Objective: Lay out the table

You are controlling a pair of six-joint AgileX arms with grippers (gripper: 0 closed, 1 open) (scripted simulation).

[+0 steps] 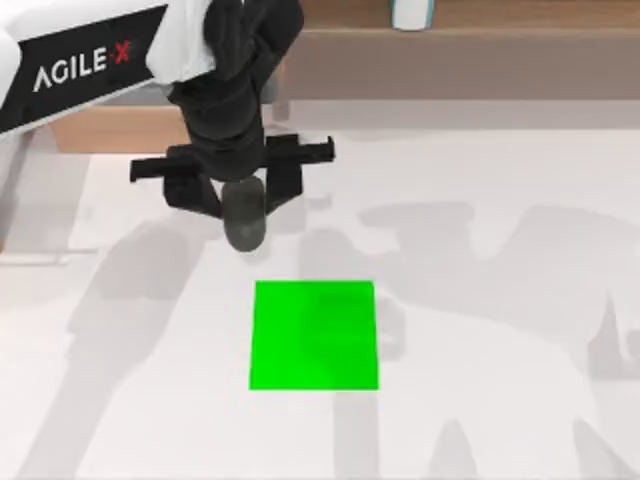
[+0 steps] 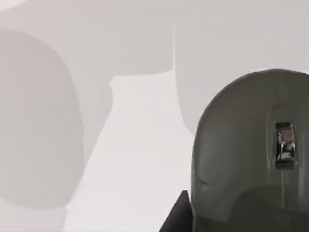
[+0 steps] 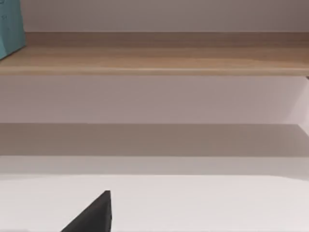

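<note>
**Left gripper holds a grey mouse above the white table**

We start at our left gripper (image 1: 243,205), which hangs over the table (image 1: 500,420) toward the far side, left of centre in the top view. Its fingers are clamped around a dark grey rounded object, a computer mouse (image 1: 244,215); the body sticks out below the gripper toward the near side. In the left wrist view the mouse (image 2: 241,159) sits close to the lens, with a small shiny scroll wheel (image 2: 284,146) set in its middle groove, and a black fingertip (image 2: 177,216) shows just beside its edge. We cannot tell whether the mouse touches the tabletop or hangs a little above it.

Moving outward, a bright green square mat (image 1: 314,335) lies flat on the table, nearer than the gripper and slightly to the right of it, apart from the mouse. The white tabletop spreads across nearly the whole top view, crossed by soft shadows of the arms.

Along the far edge runs a tan wooden shelf (image 1: 470,45), with a pale blue-white object (image 1: 410,12) standing on it.

In the right wrist view we see the shelf (image 3: 154,60) front on, a teal object (image 3: 10,26) at its end, and one black fingertip (image 3: 94,215) of our right gripper; we cannot tell how its jaws stand.
</note>
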